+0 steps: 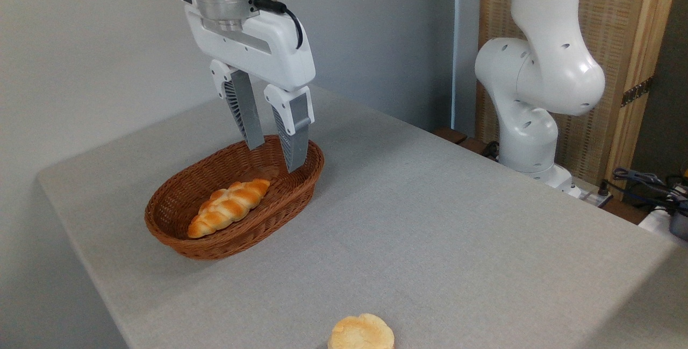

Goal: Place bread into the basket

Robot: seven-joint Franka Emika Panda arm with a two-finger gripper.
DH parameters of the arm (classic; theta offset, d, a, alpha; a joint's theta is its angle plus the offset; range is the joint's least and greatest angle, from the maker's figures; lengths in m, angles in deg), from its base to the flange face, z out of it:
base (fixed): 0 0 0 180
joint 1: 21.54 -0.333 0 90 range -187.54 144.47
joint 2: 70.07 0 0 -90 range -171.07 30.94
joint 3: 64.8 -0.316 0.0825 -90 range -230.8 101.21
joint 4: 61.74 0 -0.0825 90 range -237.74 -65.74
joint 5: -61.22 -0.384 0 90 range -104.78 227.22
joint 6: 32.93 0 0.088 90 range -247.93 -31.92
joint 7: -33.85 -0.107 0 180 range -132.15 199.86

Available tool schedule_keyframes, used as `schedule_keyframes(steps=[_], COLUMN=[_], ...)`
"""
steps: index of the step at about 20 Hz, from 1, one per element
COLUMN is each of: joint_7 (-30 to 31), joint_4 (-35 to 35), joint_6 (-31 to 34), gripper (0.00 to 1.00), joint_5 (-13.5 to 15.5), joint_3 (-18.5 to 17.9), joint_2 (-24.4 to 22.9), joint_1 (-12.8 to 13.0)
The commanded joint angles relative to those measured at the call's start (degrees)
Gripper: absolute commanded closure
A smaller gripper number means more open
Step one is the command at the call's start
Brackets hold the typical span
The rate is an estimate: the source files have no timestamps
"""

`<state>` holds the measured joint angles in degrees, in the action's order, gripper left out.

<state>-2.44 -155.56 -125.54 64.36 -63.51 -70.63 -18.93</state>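
The bread (361, 332) lay at the near edge of the grey bench (430, 220), pale yellow face up, with its lower part cut off by the bottom of the picture, so its full outline could not be seen. It sat alone on the cloth, well apart from the basket (177, 233) and from the tool (275, 156).

The basket stood toward the left rear of the bench, an oval of reddish-brown wicker. Inside it lay a long braided loaf (229, 207), golden and glazed, running along the basket's near side; the near wall hid the loaf's underside.

The tool hung above the far end of the basket, pointing almost straight down, its two grey ribbed fingers (246, 109) standing apart with nothing between them. The tips overlapped the basket's far rim in the view, so whether they hung over the inside or just past the rim could not be judged.

The top of the wrist ran out of the picture. Behind, at right, the white arm's base segments (537, 80) stood beside the bench, their upper part also cut off.
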Motion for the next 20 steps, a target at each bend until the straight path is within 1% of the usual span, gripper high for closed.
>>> schedule_keyframes(steps=[1,8,11,13,14,16,17,20], joint_7=[-1.0,-1.7,-5.9,-6.1,-6.2,-7.0,-9.1,-17.6], joint_4=[0.5,0.2,-0.1,-1.1,-2.0,-4.7,-6.8,-10.2], joint_6=[0.4,0.2,0.1,-3.1,-5.5,-10.5,-12.5,-17.4], gripper=[0.00,0.00,0.00,0.00,0.00,0.00,0.00,0.00], joint_5=[-0.4,-0.4,-0.2,-0.3,-0.3,-0.4,-0.4,-0.5], joint_3=[-0.5,-0.8,-2.4,-2.9,-3.9,-4.4,-4.6,-7.3], joint_2=[-0.2,-0.4,-0.5,-0.5,-0.5,-0.5,-0.6,-0.6], joint_1=[0.2,0.3,0.3,0.2,0.3,0.3,0.3,0.3])
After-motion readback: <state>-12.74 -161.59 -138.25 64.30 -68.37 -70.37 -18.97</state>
